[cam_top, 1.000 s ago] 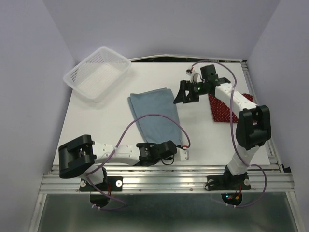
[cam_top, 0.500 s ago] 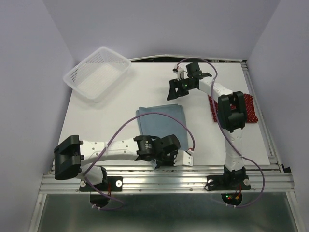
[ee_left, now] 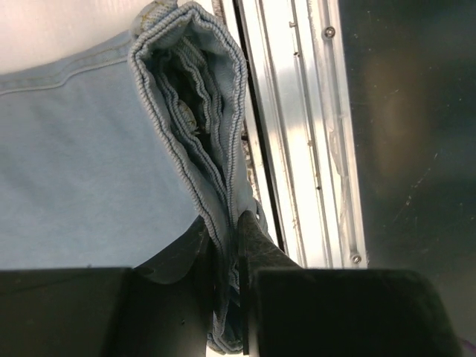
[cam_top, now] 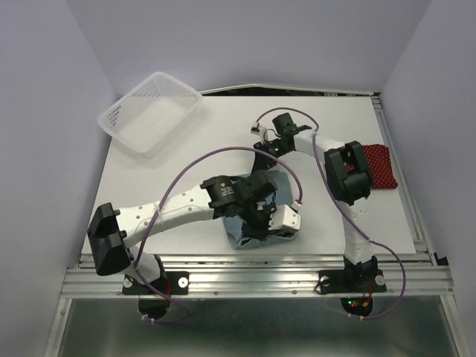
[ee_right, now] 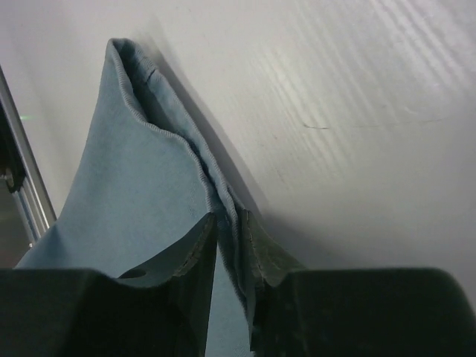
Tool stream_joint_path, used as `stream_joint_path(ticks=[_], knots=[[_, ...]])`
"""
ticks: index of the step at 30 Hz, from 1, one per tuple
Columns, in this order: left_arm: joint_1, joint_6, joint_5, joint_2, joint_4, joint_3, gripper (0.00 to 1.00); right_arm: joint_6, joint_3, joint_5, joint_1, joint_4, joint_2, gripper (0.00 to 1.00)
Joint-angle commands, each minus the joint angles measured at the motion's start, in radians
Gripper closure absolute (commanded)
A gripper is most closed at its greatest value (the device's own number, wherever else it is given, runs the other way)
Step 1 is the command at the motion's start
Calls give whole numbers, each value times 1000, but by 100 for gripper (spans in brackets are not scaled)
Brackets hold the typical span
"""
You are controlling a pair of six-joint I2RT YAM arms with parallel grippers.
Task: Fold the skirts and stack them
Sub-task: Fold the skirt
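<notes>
The denim skirt [ee_left: 82, 156] was the one being worked on. It sat well away from the white mesh basket [cam_top: 152, 115], diagonally across the counter [cam_top: 149, 201] on the side nearest the arm bases, and the left arm hid most of it from above. The left end effector [ee_left: 225, 230] was clamped on a thick folded edge with several layers of denim stacked in the pinch. The right end effector [ee_right: 229, 223] was pinched shut on another edge of the same skirt, on the side facing the basket's end of the counter.

The red dotted skirt [cam_top: 378, 165] lay even farther from the basket, off by itself and not touching the denim. It looked flat and compact, but the right arm covered part of it, so I couldn't tell how neatly it was folded.

My read: mid-fold on the denim, roughly halfway overall. The fold needed finishing and flattening, and no stacking had been done yet.
</notes>
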Motion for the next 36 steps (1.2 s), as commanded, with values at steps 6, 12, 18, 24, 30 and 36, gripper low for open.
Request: stream_joint_path(ticks=[6, 12, 18, 24, 30, 36], knots=[[154, 246, 36, 135, -190, 226, 94, -6, -94, -145, 22, -8, -30, 76], [268, 346, -3, 253, -218, 330, 94, 17, -100, -186, 31, -6, -34, 76], [352, 400, -65, 348, -164, 375, 94, 32, -79, -210, 31, -6, -20, 76], [401, 439, -131, 412, -101, 416, 94, 34, -62, -237, 31, -15, -4, 76], [410, 458, -198, 414, 4, 391, 94, 25, -53, -252, 31, -23, 17, 76], [410, 493, -258, 437, 89, 361, 93, 32, -40, -266, 31, -22, 37, 76]])
